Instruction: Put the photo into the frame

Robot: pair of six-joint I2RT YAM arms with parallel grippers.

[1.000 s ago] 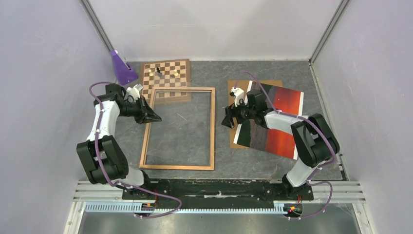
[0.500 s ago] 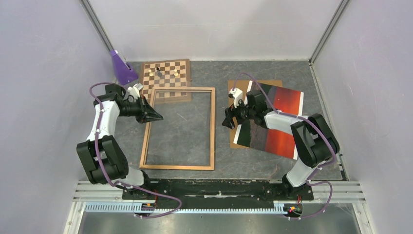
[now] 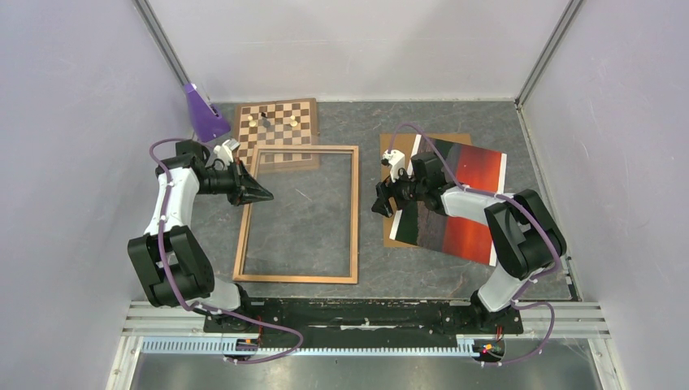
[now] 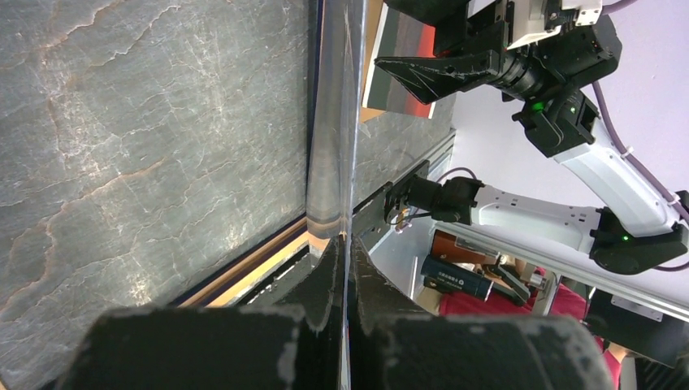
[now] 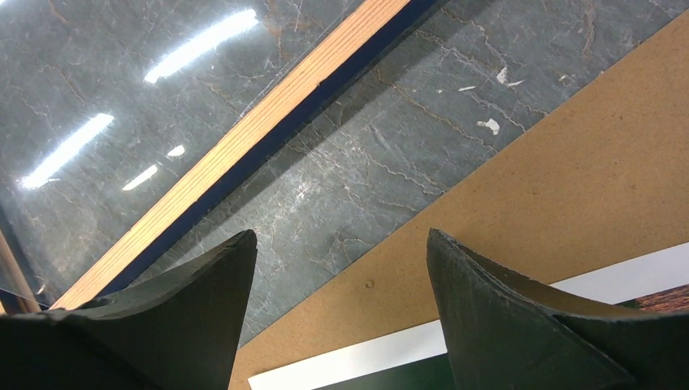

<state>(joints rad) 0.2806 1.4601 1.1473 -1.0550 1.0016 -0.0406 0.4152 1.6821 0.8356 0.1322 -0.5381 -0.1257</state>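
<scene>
The frame (image 3: 299, 214) lies flat mid-table, light brown wood up, with a clear pane in it. My left gripper (image 3: 262, 195) is at its left rail. In the left wrist view its jaws (image 4: 348, 244) are shut on the thin clear edge by the wooden rail (image 4: 244, 275). The photo (image 3: 467, 203), sunset side up, lies on the brown backing board (image 3: 441, 138) to the right. My right gripper (image 3: 381, 201) is open and empty, low over the board's left edge (image 5: 528, 179) and the photo's white strip (image 5: 487, 325), fingertips apart (image 5: 340, 237). The frame's rail (image 5: 244, 138) lies beyond.
A chessboard (image 3: 276, 128) with a few pieces lies at the back, its near edge under the frame's far rail. A purple object (image 3: 203, 114) stands at the back left. Walls close in on left, right and back.
My right gripper has hardly moved over the board's edge. The left gripper, frame and photo have hardly moved.
</scene>
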